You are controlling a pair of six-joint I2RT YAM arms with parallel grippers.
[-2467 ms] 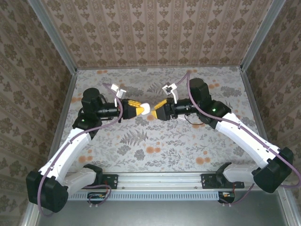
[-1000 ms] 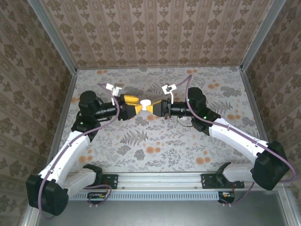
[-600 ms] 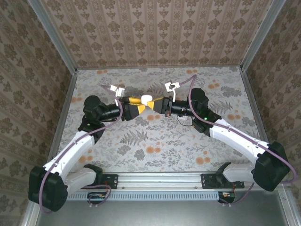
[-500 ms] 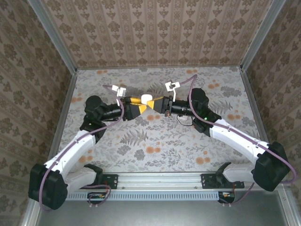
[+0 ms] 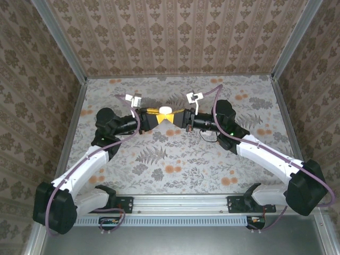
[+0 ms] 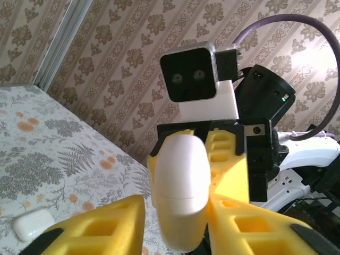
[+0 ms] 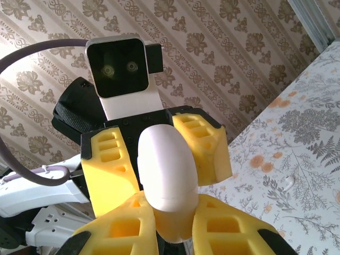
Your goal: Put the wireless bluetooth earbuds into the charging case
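Two arms: I see both reaching inward and meeting head-on above the far middle of the tabletop (image 5: 175, 159).
Charging case (image 5: 165, 110): white and glossy, held in the air between the two grippers, clear of the tabletop.
Case lid: a seam line crosses the body in the left wrist view. The lid looks closed and the contents are hidden from me.
Right gripper (image 7: 172, 210): yellow fingers clamped on one end of the charging case, one on each side.
Left gripper (image 6: 178, 199): fingers closing in on opposite sides of the other end. I do not read this as a grip yet.
Loose items: a squarish white piece (image 6: 33, 224) lies flat on the tabletop, well apart from the charging case. A curved white item (image 7: 287, 183) also lies on the tabletop, too small for me to identify.
Markings: a green light (image 6: 283, 98) is lit on the right arm's housing.
Change over the last half second: the left gripper's fingers stood wider around the charging case and are now closing in. The case and the right gripper have kept their place.
Change over two and a half seconds: the meeting point sat nearer the arm bases and now lies further back.
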